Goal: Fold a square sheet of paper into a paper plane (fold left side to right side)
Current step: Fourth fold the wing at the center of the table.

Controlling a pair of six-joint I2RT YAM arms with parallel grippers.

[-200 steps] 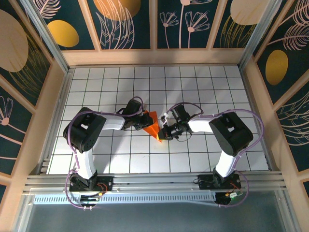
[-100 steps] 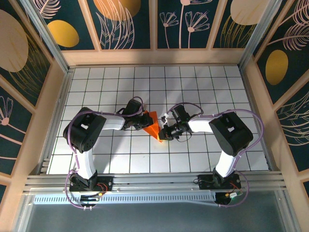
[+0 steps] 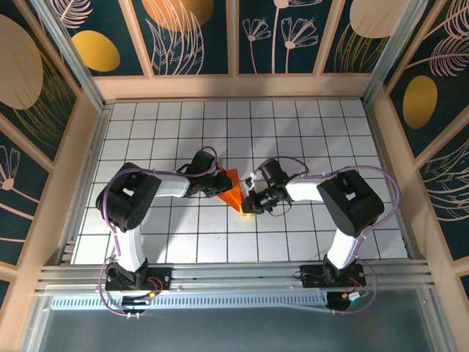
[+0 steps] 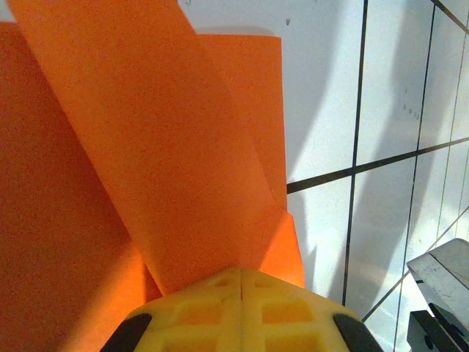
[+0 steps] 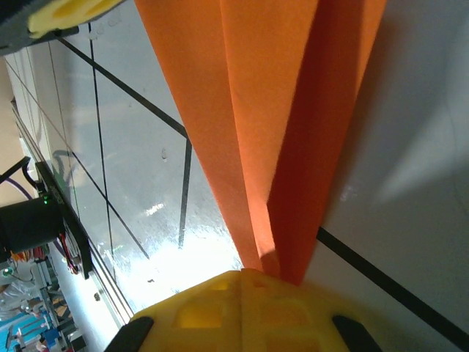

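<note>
The left arm [image 3: 130,202] reaches from its base at the near-left edge toward the middle of the white gridded table [image 3: 315,132]. Its left gripper [image 3: 217,185] sits at the left edge of the folded orange sheet of paper [image 3: 232,192]. In the left wrist view the yellow fingertips of the left gripper [image 4: 242,293] are pressed together with no gap, pinching the orange sheet [image 4: 146,147]. A brighter band of paper runs up from between them, over a darker layer on the left and another layer on the right that lies on the white tiles.

From above the sheet is near the table's centre, between the two grippers. It is a narrow creased triangle, its broad end far and its point near.

The right gripper [image 3: 250,203] meets the sheet at that near tip, coming in from the right. In the right wrist view the right gripper [image 5: 242,293] is likewise clamped tight, with several creased layers of the orange paper [image 5: 293,103] converging into the seam between its yellow fingers. A bit of the left gripper's yellow finger [image 5: 69,13] shows at the far-left corner of that view.

The right arm [image 3: 352,202] bends back to its base at the near-right edge.
</note>
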